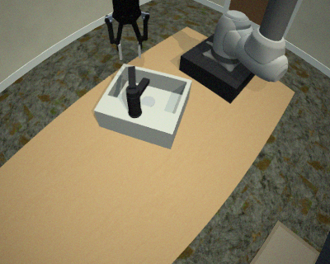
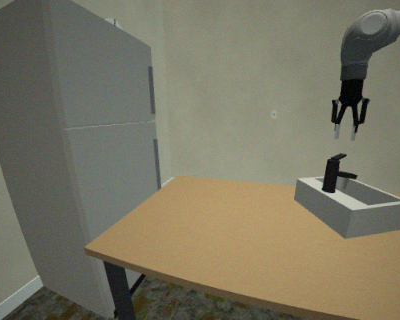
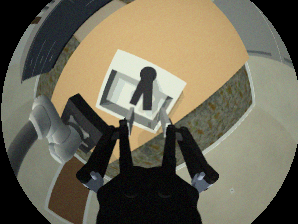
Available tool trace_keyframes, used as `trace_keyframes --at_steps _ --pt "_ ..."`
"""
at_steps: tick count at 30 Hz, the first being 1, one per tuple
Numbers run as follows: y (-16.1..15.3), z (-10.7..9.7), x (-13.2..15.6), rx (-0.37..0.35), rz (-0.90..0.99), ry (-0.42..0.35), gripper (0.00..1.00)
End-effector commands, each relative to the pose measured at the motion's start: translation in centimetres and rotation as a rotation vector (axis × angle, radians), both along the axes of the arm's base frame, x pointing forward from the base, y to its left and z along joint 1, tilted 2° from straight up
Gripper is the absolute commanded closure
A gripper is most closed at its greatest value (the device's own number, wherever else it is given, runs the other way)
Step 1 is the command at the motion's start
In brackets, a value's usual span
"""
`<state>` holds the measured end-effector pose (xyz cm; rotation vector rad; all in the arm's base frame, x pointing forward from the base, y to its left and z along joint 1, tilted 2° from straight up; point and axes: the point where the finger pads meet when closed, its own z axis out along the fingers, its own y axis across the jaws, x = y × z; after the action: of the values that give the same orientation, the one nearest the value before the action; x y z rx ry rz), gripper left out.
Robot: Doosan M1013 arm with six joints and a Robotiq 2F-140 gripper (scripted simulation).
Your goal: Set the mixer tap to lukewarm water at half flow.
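Count of items present: one tabletop (image 2: 227,225); one white basin (image 1: 162,124) standing on it; one black mixer tap (image 1: 134,103), bearing one lever (image 1: 131,76) and one spout (image 1: 143,85). One arm (image 1: 253,45) on one dark base block (image 1: 208,68), ending in one tool (image 2: 345,133) (two fingers, parted, nothing between them). One tall grey refrigerator (image 2: 82,150), two doors.

A tan wooden table (image 1: 113,186) on dark legs carries 2 things. A white rectangular sink (image 1: 162,125) sits near one end, with a black tap (image 1: 134,99) standing on it. Just beside the sink, the arm's black base block (image 1: 204,70) rests on the table's corner.
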<state>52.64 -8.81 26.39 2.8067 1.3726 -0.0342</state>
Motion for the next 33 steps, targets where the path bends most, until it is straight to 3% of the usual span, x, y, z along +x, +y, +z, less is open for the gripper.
trace_keyframes --at_steps 1,33 --pt "0.0 0.0 0.0 0.0 0.0 0.0 0.63" --pt "0.0 -1.0 0.0 0.0 0.0 0.0 0.63"
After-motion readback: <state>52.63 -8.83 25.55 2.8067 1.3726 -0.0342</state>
